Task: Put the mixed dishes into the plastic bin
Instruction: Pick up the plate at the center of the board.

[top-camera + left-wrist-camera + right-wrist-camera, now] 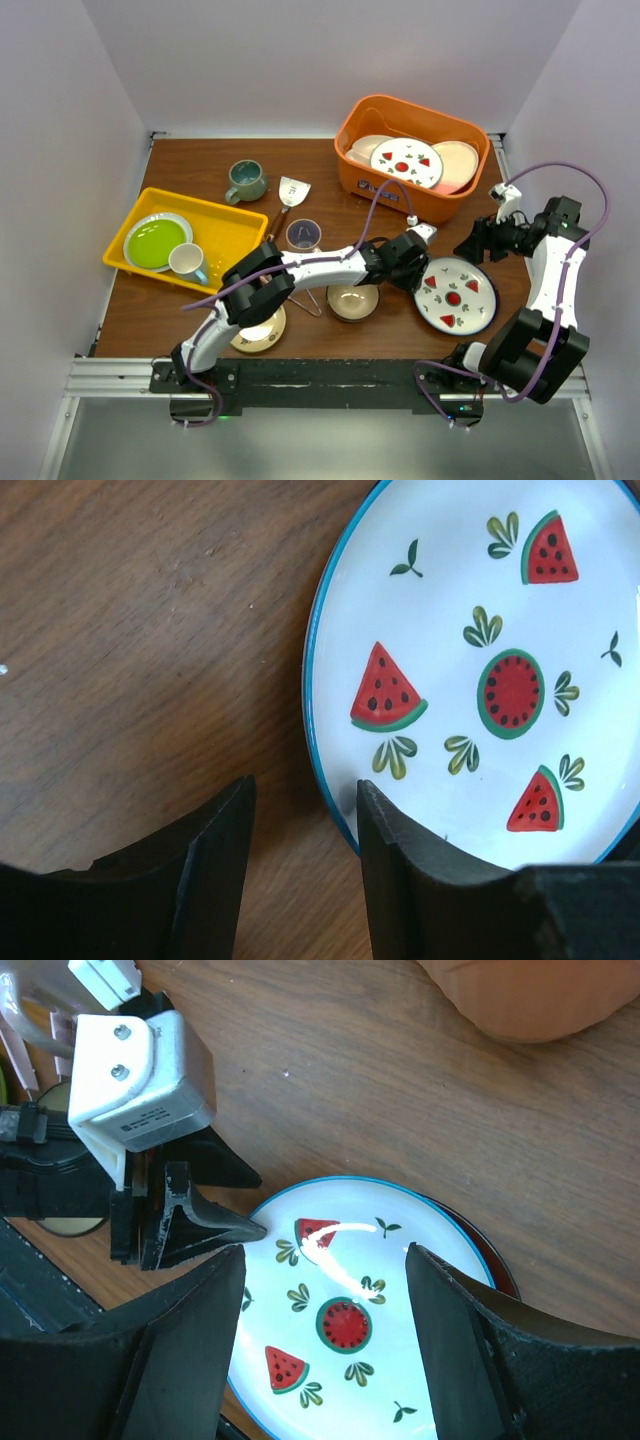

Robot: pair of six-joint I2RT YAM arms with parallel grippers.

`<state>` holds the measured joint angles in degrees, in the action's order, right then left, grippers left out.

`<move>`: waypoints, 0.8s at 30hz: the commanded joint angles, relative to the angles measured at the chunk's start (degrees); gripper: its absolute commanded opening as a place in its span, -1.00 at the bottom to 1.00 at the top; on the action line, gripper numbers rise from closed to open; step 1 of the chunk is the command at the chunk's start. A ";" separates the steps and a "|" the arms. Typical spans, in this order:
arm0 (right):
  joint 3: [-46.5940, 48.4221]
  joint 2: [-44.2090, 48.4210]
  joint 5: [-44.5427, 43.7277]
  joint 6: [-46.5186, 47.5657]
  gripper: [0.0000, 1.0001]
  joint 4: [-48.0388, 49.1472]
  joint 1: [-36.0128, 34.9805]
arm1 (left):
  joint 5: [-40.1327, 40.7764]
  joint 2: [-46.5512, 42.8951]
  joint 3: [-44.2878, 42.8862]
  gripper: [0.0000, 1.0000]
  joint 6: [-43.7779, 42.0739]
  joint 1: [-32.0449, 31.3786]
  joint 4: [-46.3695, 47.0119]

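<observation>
The watermelon-print plate (455,295) lay on the table (200,160) near the orange bin (355,175), not in it, so my left gripper (303,785) stood spread astride its rim, I think for an edge pinch, while my right gripper (325,1252) hung spread and empty above.

Two watermelon plates: bin plate (405,162) upper right, table plate (457,295) lower right. Three mugs: teal mug (245,182), lavender mug (303,234), white mug (187,262). One green plate (157,243), one bowl (352,300), one spatula (290,195), one bin (352,172), one tray (225,232).
</observation>
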<state>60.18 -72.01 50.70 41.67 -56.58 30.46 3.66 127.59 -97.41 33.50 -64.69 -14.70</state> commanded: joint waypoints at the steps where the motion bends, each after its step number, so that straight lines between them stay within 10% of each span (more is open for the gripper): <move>1: 0.11 -0.15 1.95 1.31 0.39 -0.82 0.48 | -0.93 0.82 -3.14 -0.04 0.69 -0.27 0.55; 24: -0.07 0.55 2.83 2.01 0.38 -1.34 1.10 | -2.61 0.91 -3.58 -0.75 0.34 -0.26 1.25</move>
<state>60.16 -72.01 51.16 42.50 -57.10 31.20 1.37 128.60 -98.89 34.24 -64.69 -14.37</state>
